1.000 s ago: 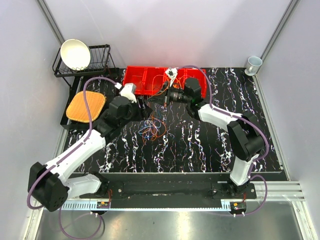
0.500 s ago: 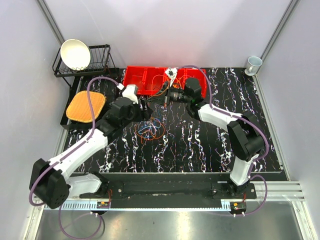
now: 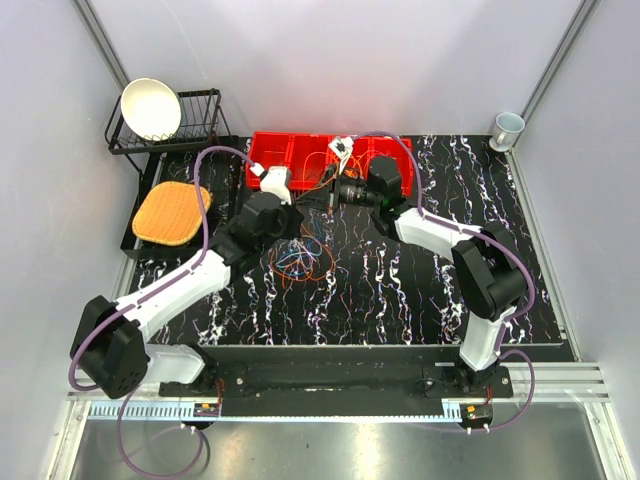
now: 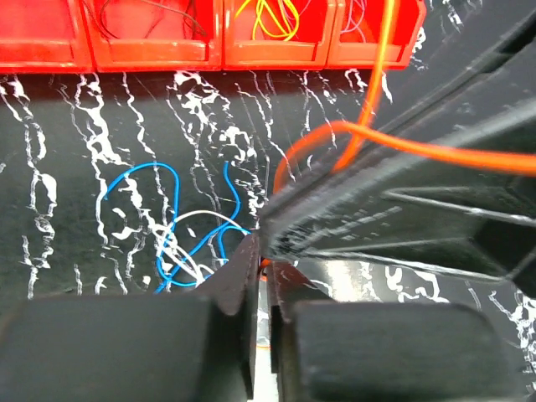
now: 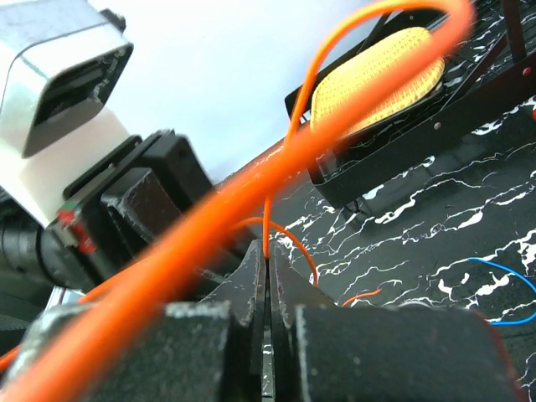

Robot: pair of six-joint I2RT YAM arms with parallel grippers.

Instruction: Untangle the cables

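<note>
The cables lie in a loose tangle point(image 3: 303, 258) of orange, blue and white loops on the black marbled table, just below both grippers. My right gripper point(image 5: 267, 251) is shut on a thin orange cable point(image 5: 266, 219), which rises from its tips and loops back close to the lens. My left gripper point(image 4: 266, 261) is shut as well, tip to tip with the right fingers point(image 4: 402, 209), and a bit of orange shows between its tips. The orange cable point(image 4: 419, 146) arcs over the right fingers. Blue cable point(image 4: 134, 180) and white cable point(image 4: 209, 219) lie on the table beyond. From above, the left gripper point(image 3: 300, 210) and right gripper point(image 3: 318, 199) meet in front of the red bin.
A red compartment bin point(image 3: 275, 160) with more wires, yellow among them point(image 4: 272, 17), stands just behind the grippers. A yellow woven mat point(image 3: 171, 212) on a black tray lies at the left. Behind it, a wire rack point(image 3: 200, 110) holds a white bowl point(image 3: 151, 108). A cup point(image 3: 508, 128) stands far right.
My left gripper has moved right and slightly down to meet the right gripper and has gone from open to shut on the orange cable. The right arm has held still.
</note>
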